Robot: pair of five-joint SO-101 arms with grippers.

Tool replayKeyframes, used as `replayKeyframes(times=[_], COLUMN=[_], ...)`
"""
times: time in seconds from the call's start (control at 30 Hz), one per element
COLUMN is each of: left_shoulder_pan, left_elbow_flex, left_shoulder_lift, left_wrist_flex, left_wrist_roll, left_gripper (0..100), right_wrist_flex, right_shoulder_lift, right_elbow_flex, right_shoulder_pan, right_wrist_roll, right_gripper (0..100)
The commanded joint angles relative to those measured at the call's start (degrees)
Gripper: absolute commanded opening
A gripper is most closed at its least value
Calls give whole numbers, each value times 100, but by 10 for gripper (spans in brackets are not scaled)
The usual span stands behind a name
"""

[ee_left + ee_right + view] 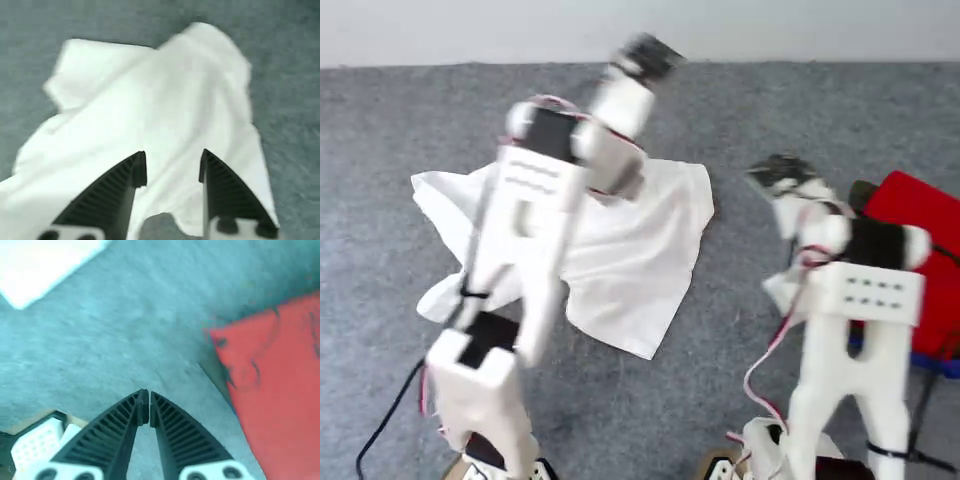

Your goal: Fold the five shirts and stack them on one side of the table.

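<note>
A crumpled white shirt (630, 250) lies spread on the grey table (770, 110), left of centre. The left arm (545, 160) hangs over it. In the left wrist view my left gripper (172, 167) is open well above the white shirt (150, 95), with nothing between its fingers. A folded red shirt (920, 225) lies at the right edge, on top of something blue (940, 365). The right arm (850, 275) stands beside it. My right gripper (147, 401) is shut and empty over bare table, next to the red shirt (280, 385). A corner of the white shirt (40, 265) shows farther off.
Both arm bases stand at the front edge, with cables (760, 385) trailing by them. A white base part (35, 447) sits near the right gripper. Bare grey table (740, 300) separates the white shirt from the red one. A pale wall (470, 30) closes the back.
</note>
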Motion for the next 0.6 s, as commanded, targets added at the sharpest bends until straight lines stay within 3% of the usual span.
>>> replayKeyframes(times=[0.0,0.2,0.37,0.57], left_shoulder_pan=[-651,-1644,-2532,-3578], left_elbow_flex=[154,1815,2897,3556], left_shoulder_lift=[-870,-2312,-3182,-3622], left_wrist_flex=[123,105,97,97], left_wrist_roll=[-18,-457,-651,-721], left_gripper=[179,167,141,141], right_wrist_flex=[224,189,-365,-1200], right_shoulder_lift=[268,1323,1965,2703], right_elbow_flex=[-18,-62,-53,-53], right_shoulder_pan=[-1147,-2738,-3802,-4426], right_wrist_roll=[-457,-1064,-1108,-1336], right_gripper=[24,184,214,284])
